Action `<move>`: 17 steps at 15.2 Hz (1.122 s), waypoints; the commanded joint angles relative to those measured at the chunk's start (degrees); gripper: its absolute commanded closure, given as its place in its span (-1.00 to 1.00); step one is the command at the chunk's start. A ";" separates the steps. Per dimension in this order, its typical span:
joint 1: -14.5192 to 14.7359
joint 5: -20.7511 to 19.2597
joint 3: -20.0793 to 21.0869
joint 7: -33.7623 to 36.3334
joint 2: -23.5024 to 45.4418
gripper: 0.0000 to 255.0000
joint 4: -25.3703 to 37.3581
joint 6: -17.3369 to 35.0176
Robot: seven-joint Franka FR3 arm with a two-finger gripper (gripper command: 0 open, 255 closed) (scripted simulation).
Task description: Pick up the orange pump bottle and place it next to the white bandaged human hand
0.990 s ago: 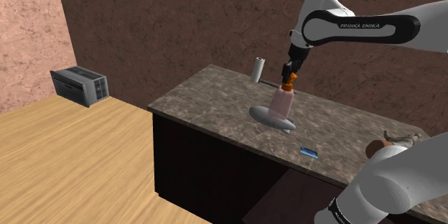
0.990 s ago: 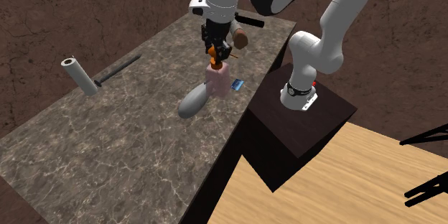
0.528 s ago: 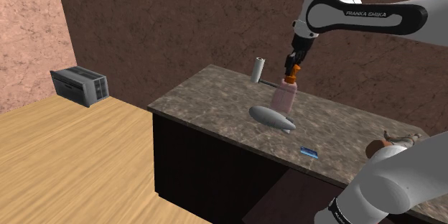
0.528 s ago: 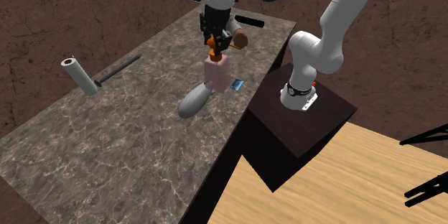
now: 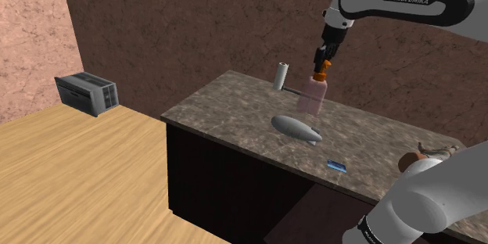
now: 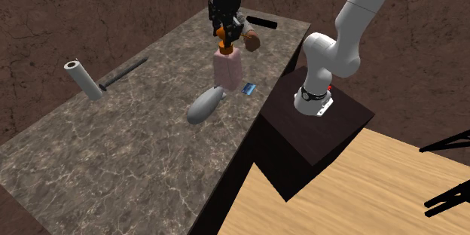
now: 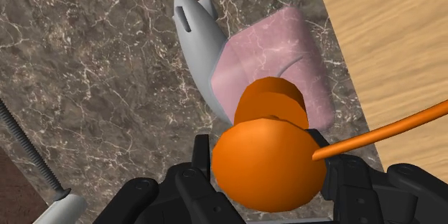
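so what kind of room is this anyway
Probably a room in a house, maybe a kitchen corner: a dark stone-patterned counter, a wooden plank floor and a grey vented unit standing on it.

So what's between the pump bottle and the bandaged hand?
Only bare countertop, shoulder view: pump bottle in the pincer, hand at the counter's end, blue card off to one side.

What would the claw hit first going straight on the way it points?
The claw clasps the pump bottle, which leads; that would probably touch the grey oblong object or the countertop beside it.
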 commanded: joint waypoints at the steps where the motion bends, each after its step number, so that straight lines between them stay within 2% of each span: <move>1: 0.03 0.08 0.10 -0.24 0.23 1.00 1.88 -1.65; 10: 0.08 0.36 0.31 -1.39 2.51 1.00 10.61 -8.01; 17: -1.89 -1.94 -2.79 -6.28 -10.18 1.00 0.30 -9.34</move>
